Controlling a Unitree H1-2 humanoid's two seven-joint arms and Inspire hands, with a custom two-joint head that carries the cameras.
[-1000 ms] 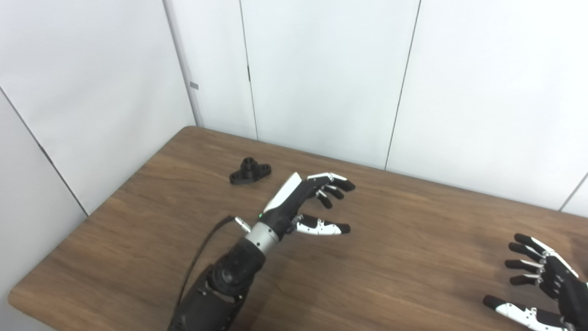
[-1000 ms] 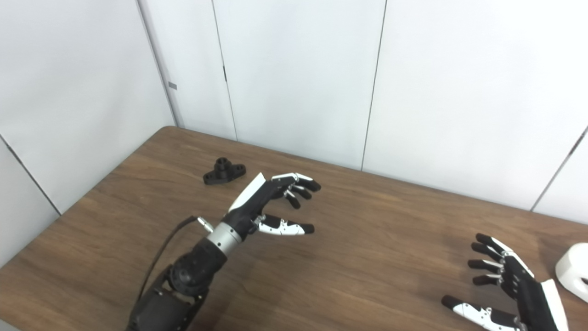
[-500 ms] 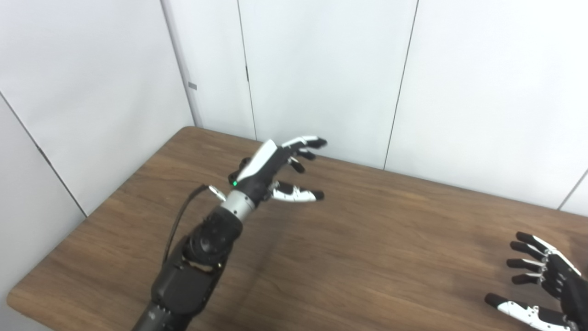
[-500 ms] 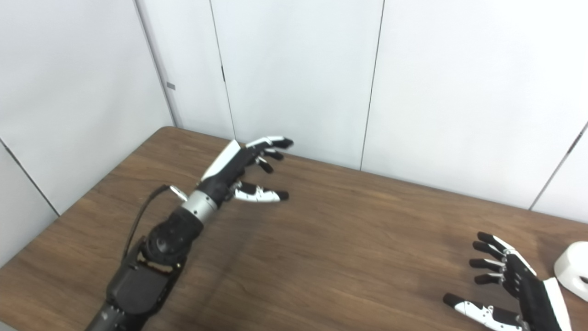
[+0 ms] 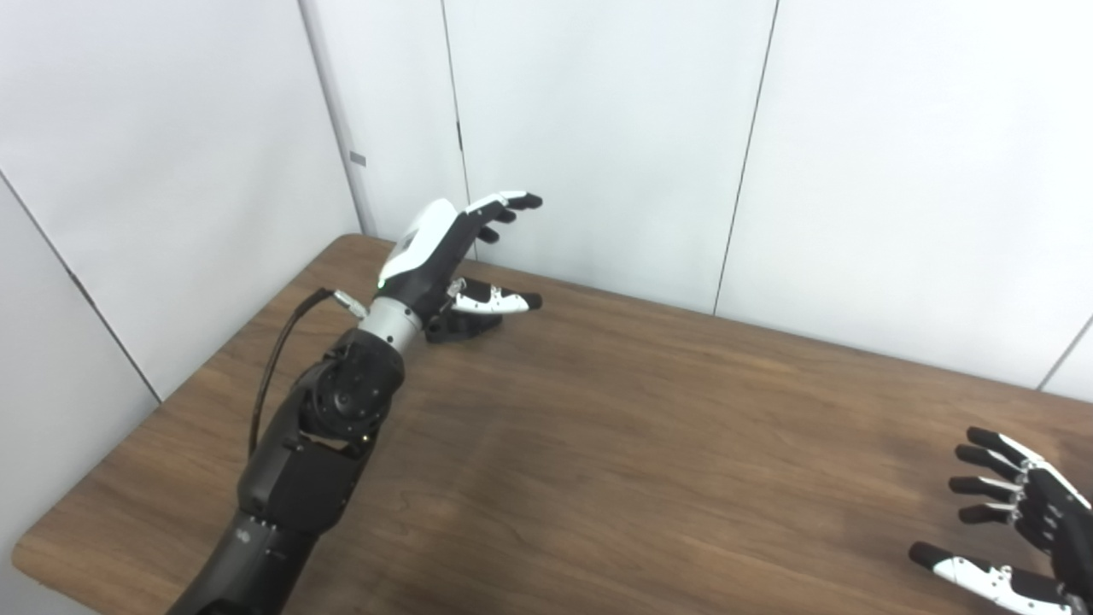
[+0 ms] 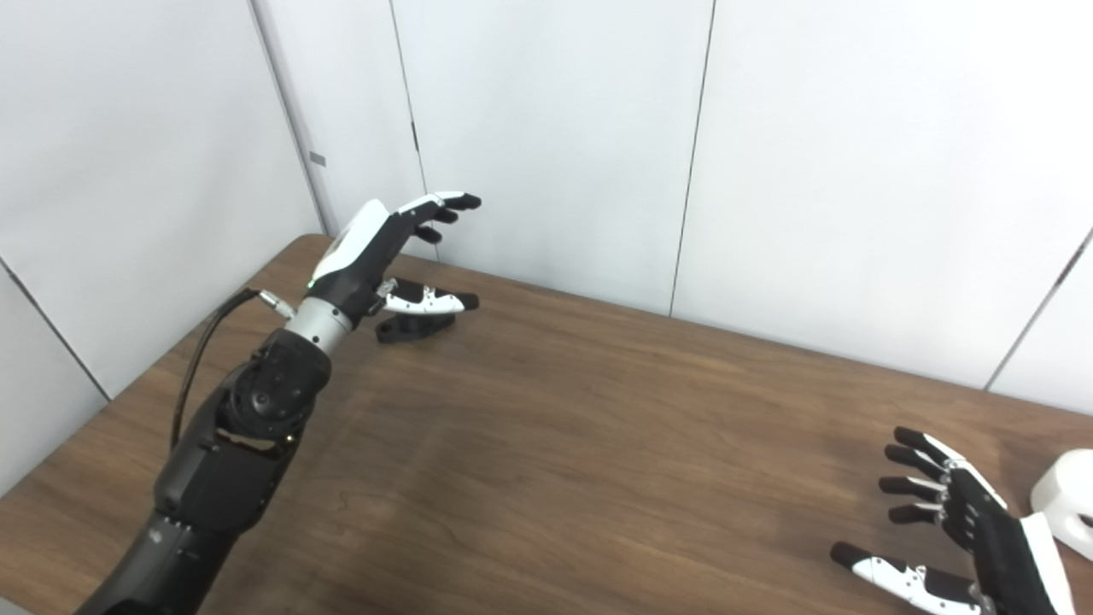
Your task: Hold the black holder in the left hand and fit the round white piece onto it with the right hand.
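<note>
The left hand (image 6: 376,248) is raised above the far left part of the table (image 6: 598,444), fingers spread and thumb held apart, holding nothing. It hangs over the black holder (image 6: 414,328), which lies on the wood just under the thumb; only the holder's near edge shows below the hand, and no finger appears to touch it. The left arm reaches in from the lower left, a black cable looping off the wrist.

The right hand (image 6: 965,534) hovers low at the lower right corner, also open, fingers fanned and empty. Just beside it, at the right edge of the right eye view, sits the round white piece (image 6: 1063,504) on the table, apart from the fingers. White wall panels stand behind the table.

The step in hand looks like the reach for the holder: nothing is grasped yet, so the task is at its start. The next move seems to call for lowering the left hand and closing fingers and thumb around the holder's raised middle, then lifting it so that end faces the right hand. The flat, low holder may slide if pinched off-center.
</note>
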